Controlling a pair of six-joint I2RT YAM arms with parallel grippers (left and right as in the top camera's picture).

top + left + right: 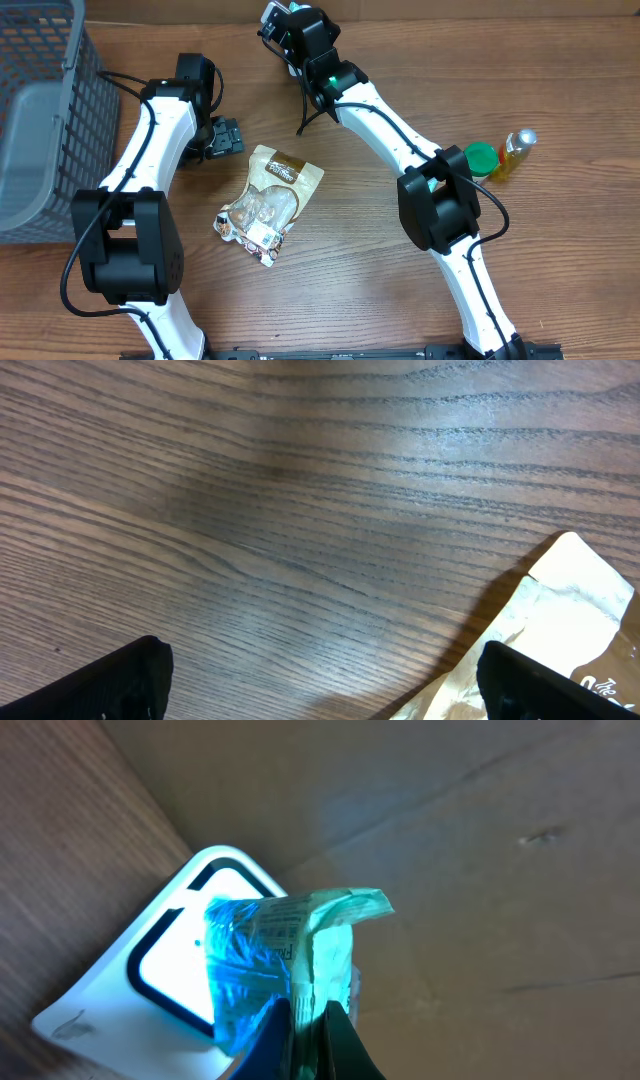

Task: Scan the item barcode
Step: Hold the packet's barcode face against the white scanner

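On the wood-grain surface point(300, 510), a crinkled tan paper pouch point(268, 205) lies flat just beside the left gripper point(224, 137), its jaws spread wide, while farther back the right gripper point(303, 1020) pinches a wrinkled glossy plastic packet point(270, 945) before the glowing window of a rounded white scanner point(100, 1000).

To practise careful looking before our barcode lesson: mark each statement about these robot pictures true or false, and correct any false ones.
1. The right gripper is shut on a blue packet. True.
2. The left gripper grips the brown pouch. False: it is open, and the pouch lies on the table beside it.
3. The blue packet is held up against the white scanner, whose window is lit. True.
4. The yellow bottle is inside the grey basket. False: it is on the table beside a green cap, at the opposite side from the basket.
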